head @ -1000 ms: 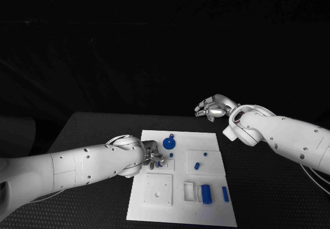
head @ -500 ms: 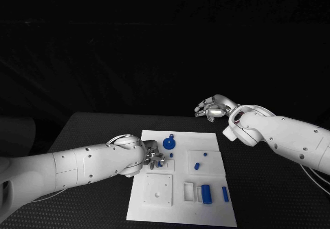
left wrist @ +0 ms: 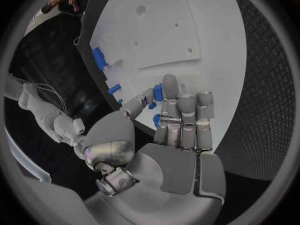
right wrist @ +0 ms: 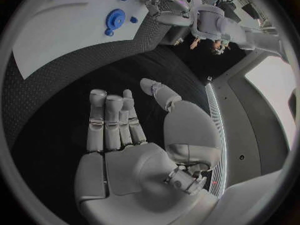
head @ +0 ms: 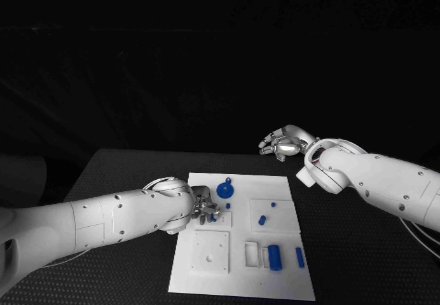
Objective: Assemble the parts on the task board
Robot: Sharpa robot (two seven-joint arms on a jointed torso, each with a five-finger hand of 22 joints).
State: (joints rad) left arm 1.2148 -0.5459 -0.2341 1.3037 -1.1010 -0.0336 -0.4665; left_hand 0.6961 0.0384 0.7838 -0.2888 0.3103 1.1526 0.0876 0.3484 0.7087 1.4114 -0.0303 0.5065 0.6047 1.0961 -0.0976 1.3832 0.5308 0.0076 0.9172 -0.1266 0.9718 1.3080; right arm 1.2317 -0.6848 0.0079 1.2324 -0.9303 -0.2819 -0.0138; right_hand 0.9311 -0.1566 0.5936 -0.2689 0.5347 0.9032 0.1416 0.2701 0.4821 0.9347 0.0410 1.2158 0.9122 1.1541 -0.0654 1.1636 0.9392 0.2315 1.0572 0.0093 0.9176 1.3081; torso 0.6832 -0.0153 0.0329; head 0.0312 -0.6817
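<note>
Blue part pinched in left hand right over the task board; right hand released, well apart.

black table with a fine woven-looking top (texture plain in the wrist views), dark backdrop behind it; thin white cable trailing over the table's right side, near the edge
</note>
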